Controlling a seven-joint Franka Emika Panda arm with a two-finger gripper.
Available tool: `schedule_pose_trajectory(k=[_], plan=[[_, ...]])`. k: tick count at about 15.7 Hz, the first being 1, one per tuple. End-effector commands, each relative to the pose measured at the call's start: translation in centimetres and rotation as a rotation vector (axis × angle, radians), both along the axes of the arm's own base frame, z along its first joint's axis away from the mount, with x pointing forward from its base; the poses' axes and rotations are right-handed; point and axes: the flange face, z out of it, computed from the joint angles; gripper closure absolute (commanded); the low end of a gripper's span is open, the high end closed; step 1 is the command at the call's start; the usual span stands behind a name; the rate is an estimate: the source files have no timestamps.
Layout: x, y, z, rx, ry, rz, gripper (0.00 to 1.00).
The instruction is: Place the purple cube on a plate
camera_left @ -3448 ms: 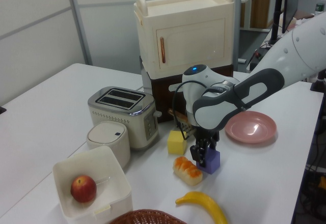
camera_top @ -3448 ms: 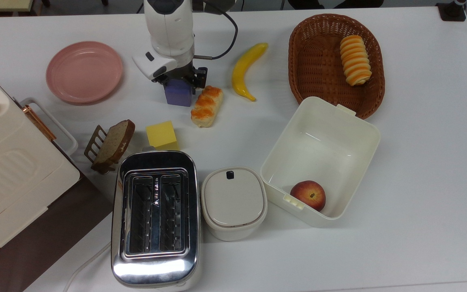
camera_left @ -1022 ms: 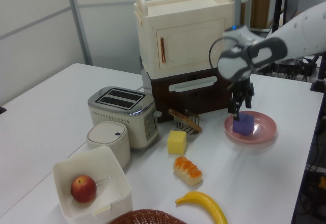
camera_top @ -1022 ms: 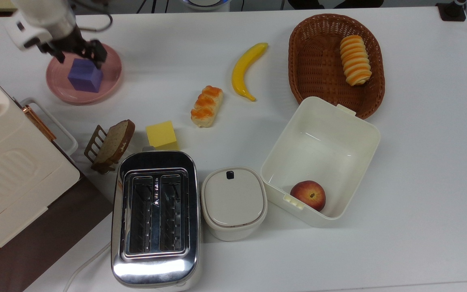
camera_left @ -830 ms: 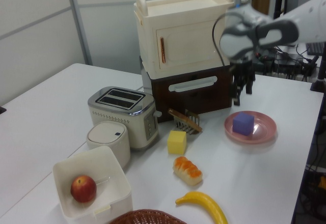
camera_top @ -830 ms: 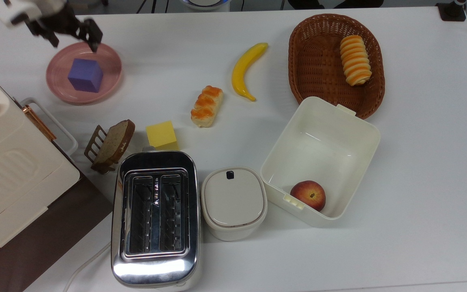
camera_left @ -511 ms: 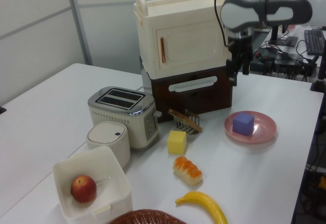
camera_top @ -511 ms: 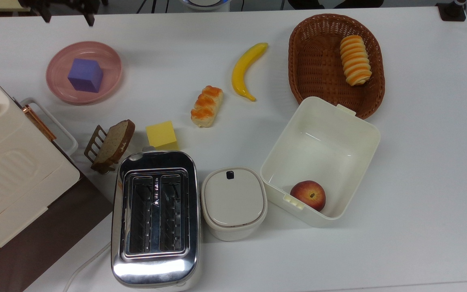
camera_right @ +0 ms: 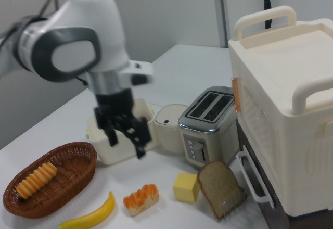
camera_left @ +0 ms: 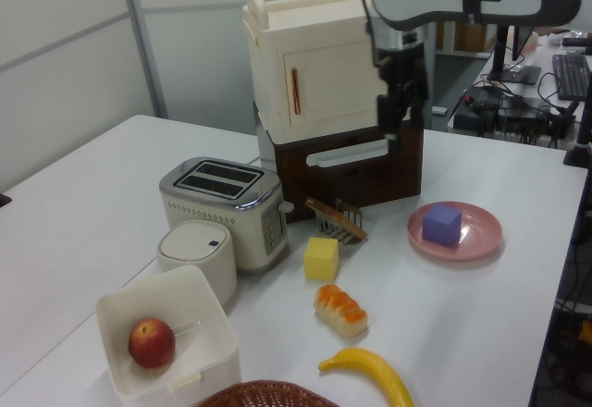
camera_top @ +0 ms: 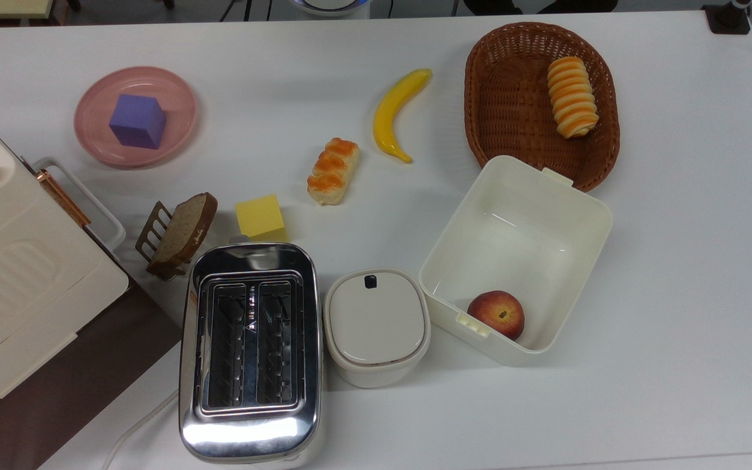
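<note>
The purple cube [camera_top: 138, 121] rests on the pink plate [camera_top: 173, 134] near the top view's upper left, with nothing touching it. In the left view the purple cube [camera_left: 442, 225] sits on the plate [camera_left: 476, 240] at the right, and my gripper [camera_left: 392, 118] hangs high above the table, up and to the left of the plate, in front of the cream cabinet. In the right view the gripper [camera_right: 126, 145] is open and empty, its fingers [camera_right: 139, 150] spread and pointing down over the table.
A yellow cube [camera_top: 259, 216], a bread slice in a rack [camera_top: 177, 234], a bread roll [camera_top: 332, 170] and a banana [camera_top: 397, 112] lie mid-table. A wicker basket [camera_top: 513, 98], a white bin [camera_top: 585, 261] with a peach, a lidded pot [camera_top: 376, 325], a toaster [camera_top: 250, 349] and a cream cabinet [camera_top: 4, 261] surround them.
My gripper carried the purple cube from beside the bread roll to the plate, let go of it, then rose and drew away out of the top view. The cube stays on the plate.
</note>
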Motion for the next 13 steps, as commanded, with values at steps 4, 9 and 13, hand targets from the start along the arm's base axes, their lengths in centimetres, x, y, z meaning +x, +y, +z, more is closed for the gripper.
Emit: schedule_pose_trajectory(k=[4,9,13], plan=[[0.5,12.8,-0.9,-0.011,0.033,0.092,0.0],[0.6,13.1,-0.9,0.002,0.03,0.077,0.0],[1.5,12.1,-0.4,0.01,-0.041,-0.075,0.0]])
